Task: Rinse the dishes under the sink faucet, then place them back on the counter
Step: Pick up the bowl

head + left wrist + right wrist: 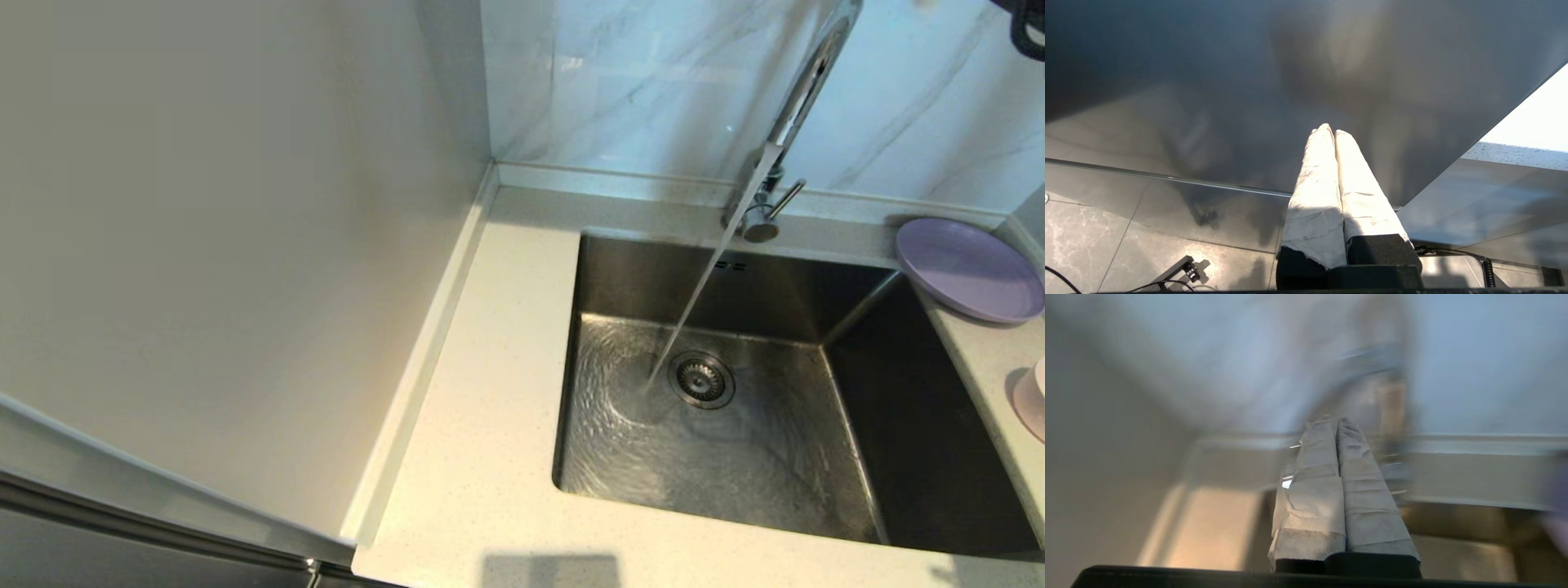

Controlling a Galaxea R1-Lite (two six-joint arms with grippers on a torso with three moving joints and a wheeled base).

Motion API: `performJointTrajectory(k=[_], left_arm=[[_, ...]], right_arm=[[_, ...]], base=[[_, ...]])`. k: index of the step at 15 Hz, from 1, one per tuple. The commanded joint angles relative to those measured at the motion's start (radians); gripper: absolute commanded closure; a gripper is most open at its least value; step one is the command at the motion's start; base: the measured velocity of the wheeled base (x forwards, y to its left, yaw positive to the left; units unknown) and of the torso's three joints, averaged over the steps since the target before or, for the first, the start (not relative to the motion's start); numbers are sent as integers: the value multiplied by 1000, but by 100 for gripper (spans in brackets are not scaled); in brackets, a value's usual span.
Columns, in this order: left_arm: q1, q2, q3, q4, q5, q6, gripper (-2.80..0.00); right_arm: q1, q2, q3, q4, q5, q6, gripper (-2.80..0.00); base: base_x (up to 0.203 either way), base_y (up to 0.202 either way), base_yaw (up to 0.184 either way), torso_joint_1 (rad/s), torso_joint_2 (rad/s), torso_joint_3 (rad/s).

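Speckled stone counter [490,457] around square brushed-steel sink [816,490]

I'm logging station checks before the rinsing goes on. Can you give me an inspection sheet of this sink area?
Surface: counter bare on the left of the sink.
Job's things: sink faucet running, stream landing beside the drain; lavender plate and pink dish on the counter at the right.
Clutter: nothing seen.
Grippers: left gripper shut, empty, a little above counter height; right gripper shut, empty, near the faucet.
Cables: black cables by the floor.
Surroundings: marble wall behind, plain panel on the left.
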Motion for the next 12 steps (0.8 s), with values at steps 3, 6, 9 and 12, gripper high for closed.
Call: performJointTrajectory(k=[3,6,9,12], left_arm=[[0,0,0,0,0,0,0],[0,0,0,0,-1,0,0],[0,0,0,0,0,0,0],[0,0,0,0,0,0,0]], right_arm=[[-263,-19,48,121,50,2,0],[-327,-21,144,194,226,31,0],[-421,-21,176,197,376,167,0],[-560,6,173,393,486,310,0]], base=[[0,0,0,0,0,0],[0,0,0,0,0,0],[0,0,0,0,0,0],[0,0,0,0,0,0]])
